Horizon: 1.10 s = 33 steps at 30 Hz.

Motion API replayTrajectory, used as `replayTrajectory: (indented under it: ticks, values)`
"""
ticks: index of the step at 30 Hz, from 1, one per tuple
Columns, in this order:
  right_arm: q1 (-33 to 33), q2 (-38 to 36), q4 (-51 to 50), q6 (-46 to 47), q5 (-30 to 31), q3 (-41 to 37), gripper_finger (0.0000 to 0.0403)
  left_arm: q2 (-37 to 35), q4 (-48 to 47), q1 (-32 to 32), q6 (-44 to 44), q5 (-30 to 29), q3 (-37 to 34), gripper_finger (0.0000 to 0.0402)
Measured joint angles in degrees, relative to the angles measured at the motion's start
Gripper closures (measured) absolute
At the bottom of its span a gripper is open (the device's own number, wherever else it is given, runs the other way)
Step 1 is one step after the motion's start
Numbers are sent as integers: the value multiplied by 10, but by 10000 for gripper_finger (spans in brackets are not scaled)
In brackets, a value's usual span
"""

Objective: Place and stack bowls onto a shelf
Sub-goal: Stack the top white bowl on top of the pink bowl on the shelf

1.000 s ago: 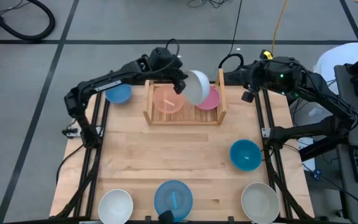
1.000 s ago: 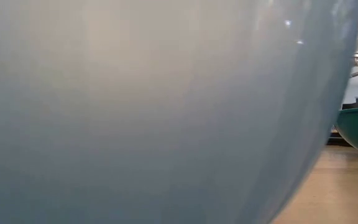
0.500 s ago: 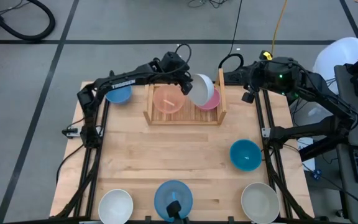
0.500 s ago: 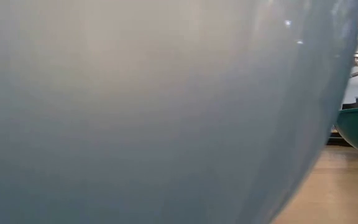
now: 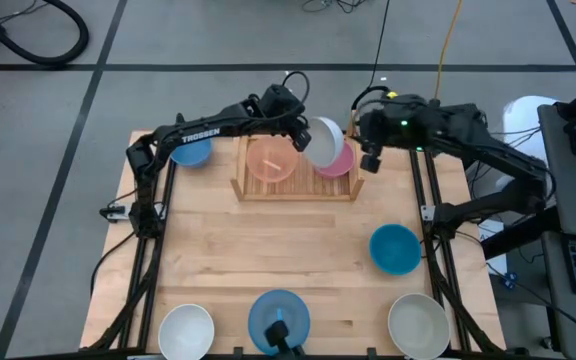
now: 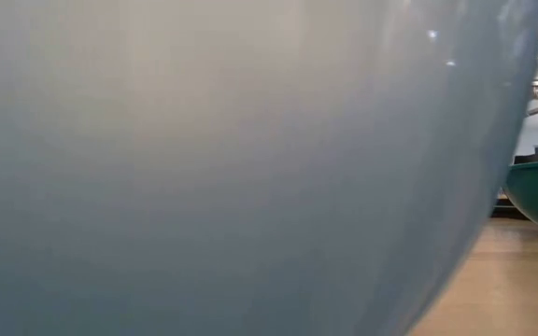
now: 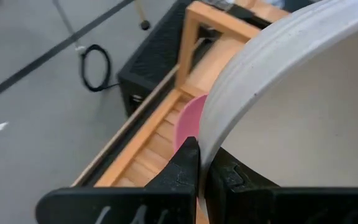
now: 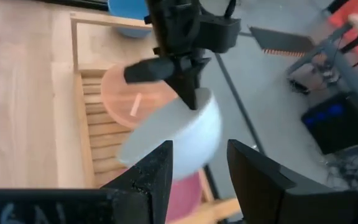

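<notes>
Bowls lie spread across the table (image 5: 218,250): going left to right in the high view, a blue bowl (image 5: 191,151) sits at the far left corner, a white one (image 5: 186,330) and a second blue one (image 5: 278,318) along the near edge, then a teal bowl (image 5: 395,248) and a grey-beige bowl (image 5: 418,325) on the right. On the shelf (image 5: 357,150), a peach bowl (image 5: 269,160) fills the left place and a pink bowl (image 5: 339,160) the right. The left gripper (image 5: 296,135) is clamped on the rim of a white-grey bowl (image 5: 320,141), holding it tilted on edge above the pink one. The right gripper (image 8: 199,165) hangs just beyond the shelf's right side board with its fingers parted and nothing between them, facing the carried bowl. The main risk, as I judge it, is release while the bowl is this steeply tilted: it could catch the side board or the pink rim and roll off instead of nesting. The right arm stands close enough to be knocked
</notes>
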Motion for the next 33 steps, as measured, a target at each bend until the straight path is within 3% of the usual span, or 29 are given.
replayTrajectory:
  ticks: [7,12,19,33]
  values:
    - [0,55,32,59,1,0,259,0,5,-4,-17,-94,0,397]
    - [0,90,51,79,11,0,259,0,40,-7,-29,-126,0,397]
    - [0,127,70,74,137,0,259,0,57,-22,-23,-130,0,397]
    - [-8,154,66,32,222,0,265,0,56,-41,-8,-136,0,397]
